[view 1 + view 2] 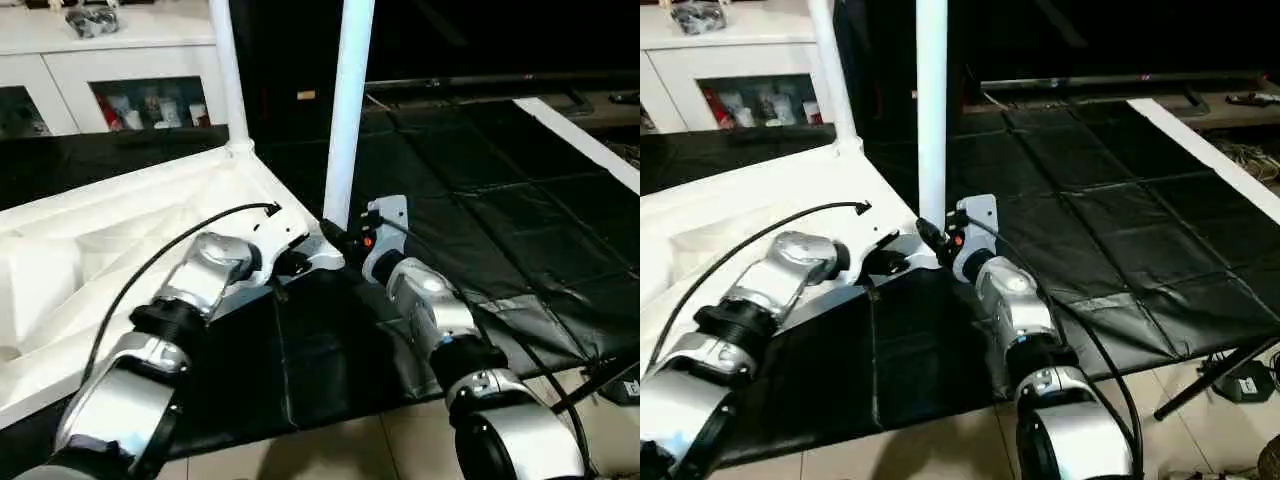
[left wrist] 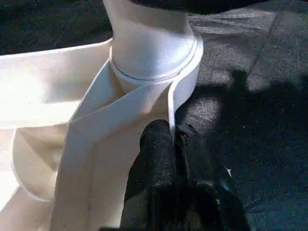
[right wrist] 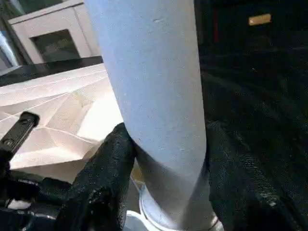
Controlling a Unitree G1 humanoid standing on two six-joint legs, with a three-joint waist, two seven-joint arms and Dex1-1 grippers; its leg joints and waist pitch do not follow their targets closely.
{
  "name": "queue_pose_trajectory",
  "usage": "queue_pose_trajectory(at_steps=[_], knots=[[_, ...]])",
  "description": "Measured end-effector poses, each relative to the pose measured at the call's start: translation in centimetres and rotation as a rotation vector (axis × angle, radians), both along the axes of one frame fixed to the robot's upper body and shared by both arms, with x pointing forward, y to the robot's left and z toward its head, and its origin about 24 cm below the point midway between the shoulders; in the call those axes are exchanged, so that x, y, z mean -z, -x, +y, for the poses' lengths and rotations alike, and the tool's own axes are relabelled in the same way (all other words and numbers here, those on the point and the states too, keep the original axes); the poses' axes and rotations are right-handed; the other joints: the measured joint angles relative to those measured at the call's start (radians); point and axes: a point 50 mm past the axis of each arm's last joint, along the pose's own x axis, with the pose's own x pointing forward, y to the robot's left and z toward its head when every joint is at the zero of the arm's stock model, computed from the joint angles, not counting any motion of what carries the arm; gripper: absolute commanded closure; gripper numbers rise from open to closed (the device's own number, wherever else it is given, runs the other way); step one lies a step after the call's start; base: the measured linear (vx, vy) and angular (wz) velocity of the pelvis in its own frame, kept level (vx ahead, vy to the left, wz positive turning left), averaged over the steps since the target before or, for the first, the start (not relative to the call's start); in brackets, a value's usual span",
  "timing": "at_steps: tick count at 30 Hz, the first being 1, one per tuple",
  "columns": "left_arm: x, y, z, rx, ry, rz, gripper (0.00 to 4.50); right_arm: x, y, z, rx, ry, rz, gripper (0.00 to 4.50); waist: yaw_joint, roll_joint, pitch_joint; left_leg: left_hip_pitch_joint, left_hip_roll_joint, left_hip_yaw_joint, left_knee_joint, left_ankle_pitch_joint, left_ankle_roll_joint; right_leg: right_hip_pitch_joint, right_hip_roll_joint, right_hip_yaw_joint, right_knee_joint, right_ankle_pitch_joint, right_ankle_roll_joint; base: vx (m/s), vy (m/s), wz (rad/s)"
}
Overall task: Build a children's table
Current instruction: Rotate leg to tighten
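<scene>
Silver forearms fill the near edge, both reaching to the near right corner of the table top (image 1: pixel 130 215), which lies upside down, ribbed underside up, on the left part of a black-covered counter (image 1: pixel 480 200). Right tool (image 3: pixel 161 159) has its black fingers (image 3: pixel 103 178) spread around the lower end of a white leg (image 1: pixel 345 110), one finger on each side, both touching the tube. That leg stands upright in the near right corner socket (image 2: pixel 185 72), rising out of the top of the head views. Left tool (image 2: pixel 169 144) is pressed together on the thin white rim of the table top just beside that socket, rim edge between the fingertips. Second leg (image 1: pixel 228 70) stands upright in the far corner socket, farther back and slightly left of the first. Black cable (image 1: pixel 160 255) loops over the left forearm to the wrist.

Counter cover is black sheet with crease lines; a white strip (image 1: pixel 585 145) runs along the far right side. White cabinet (image 1: pixel 110 60) with glass doors stands at far left behind the table top, small items behind the glass, a dark object on its top. Pale tiled floor (image 1: pixel 340 445) shows at the near edge below the sheet.
</scene>
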Motion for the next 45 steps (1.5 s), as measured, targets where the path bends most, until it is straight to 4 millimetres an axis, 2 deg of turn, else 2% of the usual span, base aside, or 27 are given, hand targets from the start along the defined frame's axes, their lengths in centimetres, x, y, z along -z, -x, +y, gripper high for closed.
queue_pose_trajectory(at_steps=[2, 3, 5, 9, 11, 15, 18, 23, 25, 29, 33, 36, 44, 45], knots=[[-0.1, 0.3, -0.5, 0.049, 0.018, 0.002, 4.5, 1.2, 0.5, -0.8, 0.016, 0.017, 0.035, 1.59, 0.011, 0.0, 0.0, 0.0, 0.0, 0.002, 0.0, 0.0, 0.001, -0.003, 0.0, 0.0, -0.001, 0.0, 0.0, 0.0, 0.0, 0.0], [0.0, 0.4, -0.5, 0.061, 0.024, -0.001, 4.5, 1.2, 0.5, -1.1, 0.005, 0.022, 0.028, 1.46, 0.012, 0.0, 0.0, -0.001, 0.0, 0.005, 0.001, 0.0, 0.001, -0.005, -0.001, 0.001, 0.0, 0.0, 0.0, 0.0, 0.0, 0.0], [-0.1, 0.5, -0.3, 0.08, 0.022, 0.001, 4.5, 1.6, 0.7, -1.9, -0.017, 0.035, 0.022, 1.36, 0.016, 0.0, 0.0, -0.001, 0.0, 0.007, 0.001, -0.001, 0.002, -0.004, -0.001, 0.0, -0.001, 0.0, 0.0, 0.0, 0.0, 0.0], [-0.1, 0.9, -0.1, 0.169, 0.011, 0.01, 4.5, 2.4, 2.2, -5.1, -0.146, 0.041, 0.013, 1.27, 0.033, 0.0, 0.0, -0.002, 0.0, 0.01, 0.003, -0.002, 0.003, -0.004, -0.002, 0.001, -0.001, 0.0, 0.0, 0.0, 0.0, 0.0], [-0.2, 1.0, 0.1, 0.196, 0.005, 0.007, 4.5, 2.7, 2.8, -6.1, -0.193, 0.04, 0.013, 1.27, 0.035, 0.0, 0.001, -0.002, 0.0, 0.01, 0.005, -0.002, 0.003, -0.004, -0.002, 0.001, 0.0, 0.0, 0.0, 0.0, 0.0, 0.0], [-0.1, 1.3, 0.6, 0.254, -0.012, 0.008, 4.5, 2.2, 4.1, -10.7, -0.256, 0.088, 0.005, 1.27, 0.043, 0.001, 0.001, -0.004, 0.001, 0.01, 0.008, -0.002, 0.003, -0.004, -0.002, 0.001, 0.001, 0.001, 0.0, 0.0, 0.0, 0.0], [-0.1, 1.3, 1.1, 0.259, -0.019, 0.003, 4.5, 1.1, 4.3, -12.1, -0.278, 0.093, -0.036, 1.27, 0.04, 0.002, 0.002, -0.003, 0.001, 0.01, 0.008, -0.002, 0.003, -0.002, -0.002, 0.001, 0.002, 0.002, 0.001, 0.0, 0.0, 0.0], [-0.1, 1.5, 1.1, 0.309, -0.014, 0.003, 4.5, 1.0, 5.4, -11.8, -0.372, 0.089, -0.043, 1.27, 0.043, 0.002, 0.002, -0.003, 0.001, 0.01, 0.008, -0.002, 0.003, -0.003, -0.002, 0.001, 0.001, 0.002, 0.001, 0.0, 0.0, 0.0], [-0.1, 1.8, 1.5, 0.339, -0.011, 0.021, 4.5, 1.0, 5.6, -11.6, -0.404, 0.091, -0.045, 0.98, 0.043, 0.002, 0.002, -0.003, 0.001, 0.01, 0.008, -0.002, 0.004, -0.003, -0.002, 0.001, 0.001, 0.002, 0.001, 0.0, 0.0, 0.0], [-0.1, 2.4, 2.0, 0.407, -0.018, 0.041, 4.5, 0.5, 5.4, -10.6, -0.465, 0.084, -0.066, 0.8, 0.048, 0.002, 0.002, -0.004, 0.001, 0.01, 0.008, -0.002, 0.004, -0.004, -0.002, 0.001, 0.0, 0.002, 0.001, 0.0, 0.0, 0.0], [-0.3, 3.1, 2.4, 0.485, -0.036, 0.061, 4.5, -0.4, 5.1, -8.7, -0.6, 0.072, -0.089, 0.35, 0.055, 0.002, 0.002, -0.003, 0.002, 0.01, 0.008, -0.002, 0.004, -0.004, -0.002, 0.001, 0.001, 0.002, 0.001, 0.0, 0.0, 0.0], [-0.2, 3.6, 2.5, 0.536, -0.039, 0.07, 4.5, -0.8, 4.8, -7.2, -0.68, 0.078, -0.1, 0.35, 0.062, 0.002, 0.002, -0.003, 0.002, 0.011, 0.008, -0.002, 0.004, -0.003, -0.002, 0.001, 0.001, 0.002, 0.001, 0.0, 0.0, 0.0], [-0.5, 4.4, 3.0, 0.617, -0.072, 0.082, 4.5, 0.1, 4.6, -4.5, -0.813, 0.103, -0.054, 0.35, 0.062, -0.001, 0.002, -0.004, 0.001, 0.011, 0.008, -0.002, 0.004, -0.004, -0.003, 0.001, 0.0, 0.002, 0.001, 0.0, 0.0, 0.0], [-0.5, 4.5, 3.1, 0.621, -0.073, 0.082, 4.5, 0.1, 4.6, -4.3, -0.826, 0.098, -0.055, 0.52, 0.062, -0.002, 0.002, -0.004, 0.001, 0.011, 0.008, -0.002, 0.004, -0.004, -0.003, 0.001, 0.0, 0.002, 0.001, 0.0, 0.0, 0.0]])
